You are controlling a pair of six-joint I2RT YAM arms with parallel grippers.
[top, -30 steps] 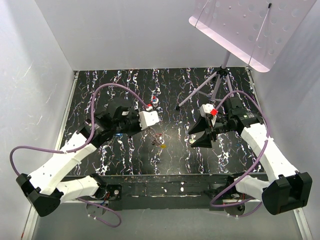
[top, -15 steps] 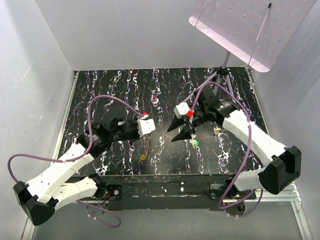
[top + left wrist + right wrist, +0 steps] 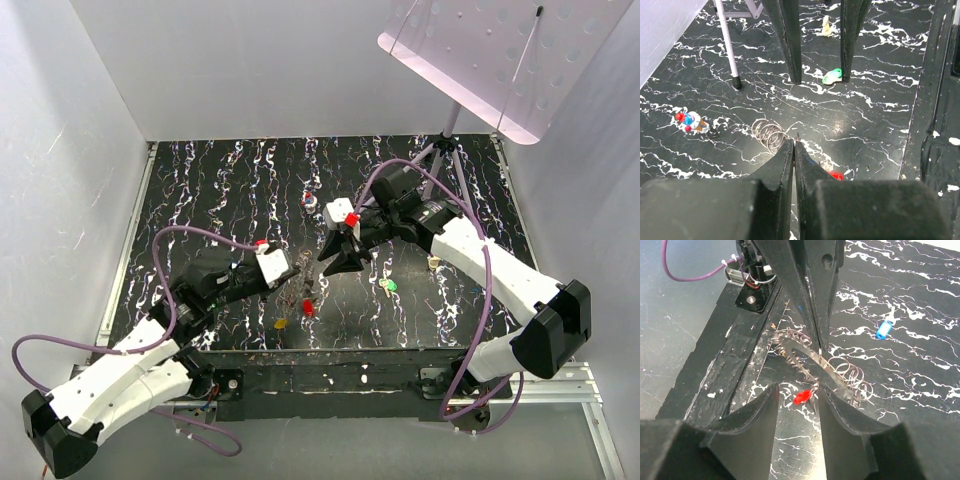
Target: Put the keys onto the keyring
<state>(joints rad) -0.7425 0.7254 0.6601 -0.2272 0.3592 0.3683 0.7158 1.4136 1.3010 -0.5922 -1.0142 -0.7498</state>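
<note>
Black, white-veined surface [image 3: 200, 180] boxed by plain white walls, tripod [image 3: 443, 148] at its far right, small things gathered mid-surface and toward the near edge, well apart from the left and far edges. Shown by the right wrist view alone: left jaws clenched on the rim of the toothed keyring [image 3: 827, 371], wire coils [image 3: 855, 382] just beside it, right jaws parted and gripping nothing, red key [image 3: 802, 397] low between them, blue key [image 3: 883, 330] well apart. Shown better by the left wrist view: green key [image 3: 832, 76] near the right jaws' tips, beige lump [image 3: 826, 26] beyond, painted blob [image 3: 690, 121] off to one side; yellow key [image 3: 282, 323] only from above, near the front edge.
</note>
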